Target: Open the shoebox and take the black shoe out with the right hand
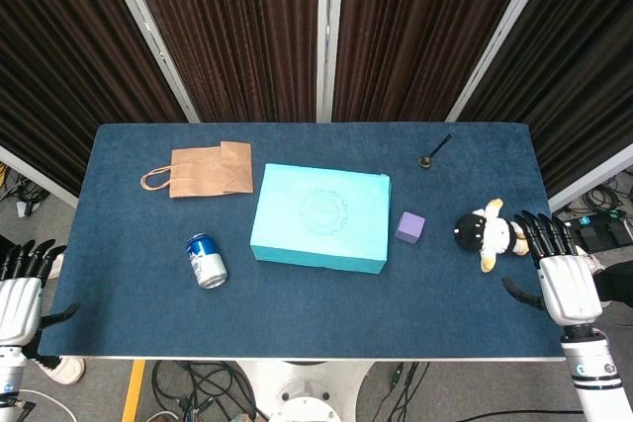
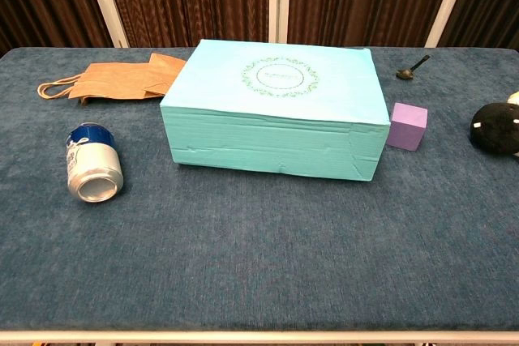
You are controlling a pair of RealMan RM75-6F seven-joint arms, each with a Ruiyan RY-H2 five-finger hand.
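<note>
A turquoise shoebox lies shut in the middle of the blue table, its lid bearing a round wreath print. The black shoe is hidden from view. My right hand hovers at the table's right edge with fingers spread, holding nothing, just right of a plush toy. My left hand hangs off the table's left front corner, fingers apart and empty. Neither hand shows in the chest view.
A purple cube sits just right of the box. A black-and-white plush toy lies further right. A drink can lies on its side at front left. A brown paper bag and a dark spoon lie at the back.
</note>
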